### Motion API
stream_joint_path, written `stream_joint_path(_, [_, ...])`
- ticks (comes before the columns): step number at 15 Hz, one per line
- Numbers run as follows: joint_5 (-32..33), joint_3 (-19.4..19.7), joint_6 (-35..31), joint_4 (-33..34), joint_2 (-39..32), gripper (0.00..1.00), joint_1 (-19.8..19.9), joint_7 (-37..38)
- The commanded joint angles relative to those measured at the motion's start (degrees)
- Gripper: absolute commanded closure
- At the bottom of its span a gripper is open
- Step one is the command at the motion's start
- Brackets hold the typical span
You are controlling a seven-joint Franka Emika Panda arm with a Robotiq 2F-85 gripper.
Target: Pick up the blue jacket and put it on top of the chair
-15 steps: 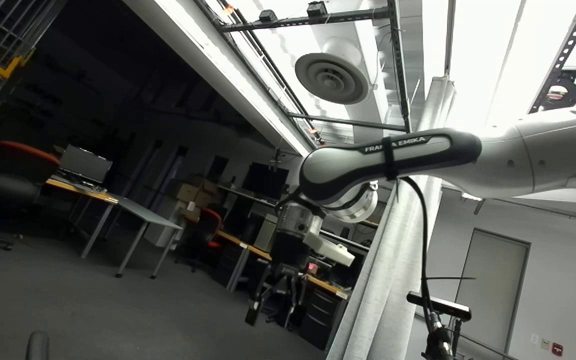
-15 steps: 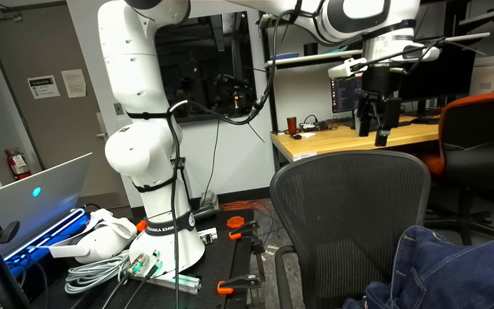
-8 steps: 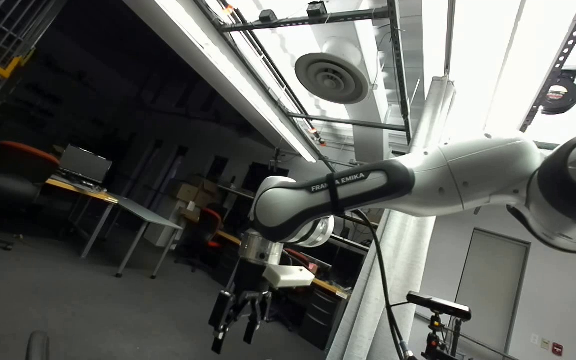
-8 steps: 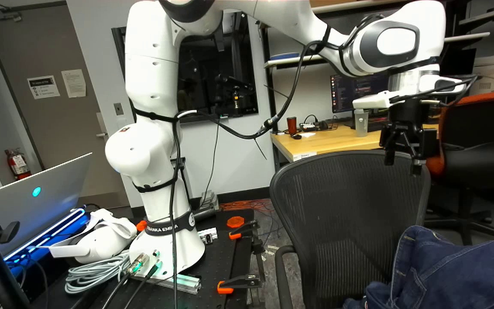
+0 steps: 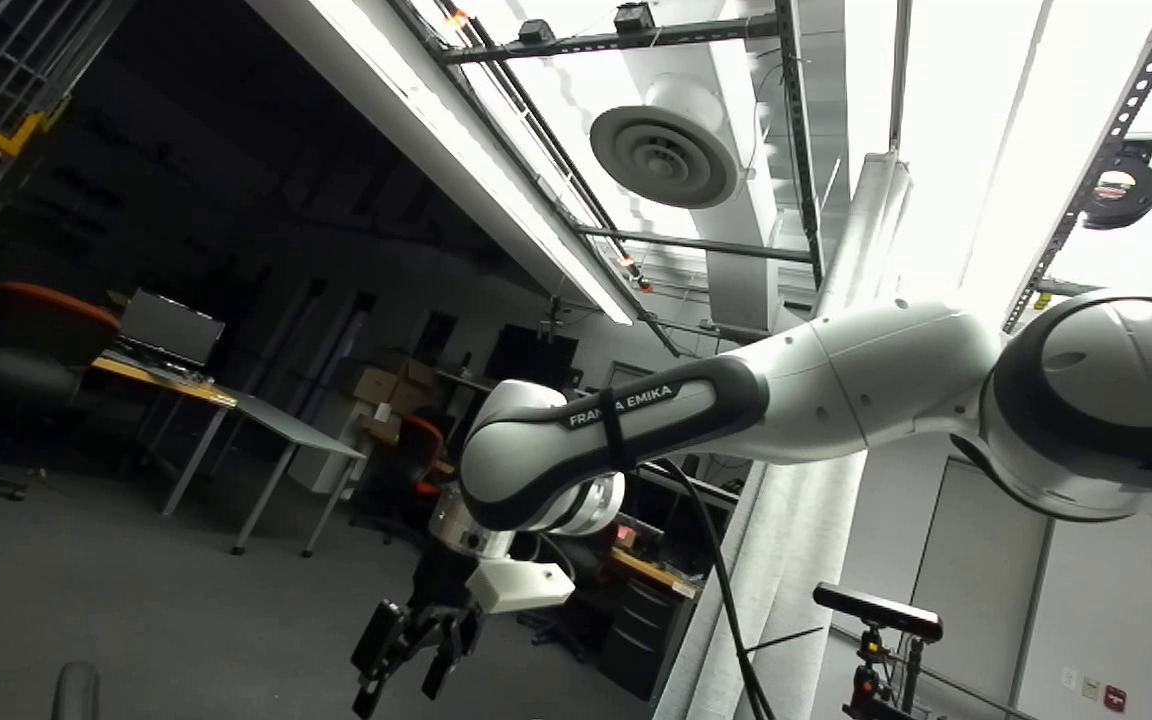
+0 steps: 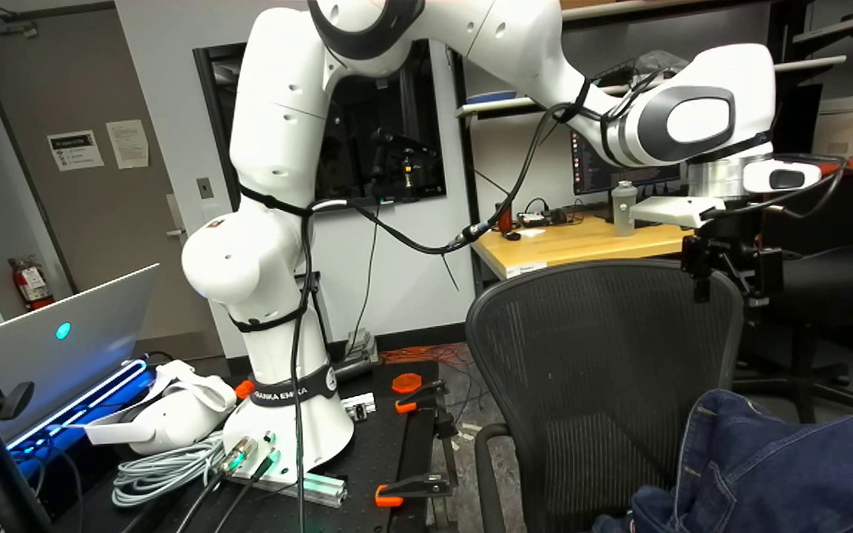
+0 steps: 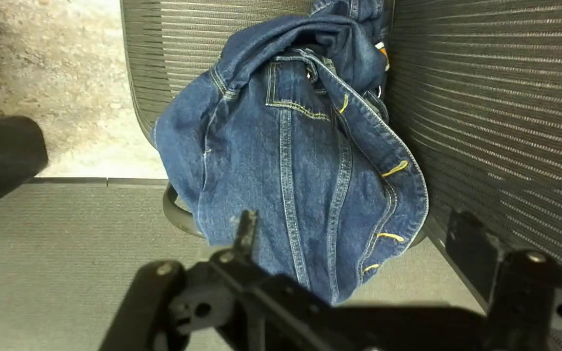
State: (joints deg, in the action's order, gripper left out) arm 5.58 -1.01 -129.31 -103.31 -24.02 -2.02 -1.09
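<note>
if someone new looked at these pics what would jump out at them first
Probably the white robot arm, arching across the top of an exterior view, with its open gripper hanging at the right. Next comes the blue denim jacket, lying rumpled on the black mesh chair and filling the middle of the wrist view. The round ceiling vent also stands out, up near the bright lights in an exterior view.

A rumpled blue denim jacket [image 7: 286, 156] lies on the seat [image 7: 188, 44] of a black mesh chair [image 6: 597, 363], beside its backrest [image 7: 495, 112] and reaching past the seat's edge, below the black two-fingered claw [image 6: 728, 300]. In an exterior view, the chair stands right of the white robot arm's base [image 6: 286, 426] and before a pale wooden bench [image 6: 582, 243].
</note>
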Motion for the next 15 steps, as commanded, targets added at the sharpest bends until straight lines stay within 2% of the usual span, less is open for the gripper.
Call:
stream_joint_path(1, [-0.1, 0.11, 0.14, 0.24, -0.02, 0.02, -0.1, -0.04])
stream_joint_path(4, [0.3, 0.12, 1.29, 0.81, -0.57, 0.0, -0.15, -0.67])
stream_joint_path(10, [2.63, -0.65, 10.57, 5.59, -6.96, 0.0, 0.25, -10.59])
stream_joint_path(13, [5.34, -0.31, 15.25, 9.1, -10.72, 0.0, -0.42, -14.24])
stream_joint_path(15, [8.43, -0.03, 15.47, 11.08, -13.01, 0.0, -1.08, -15.85])
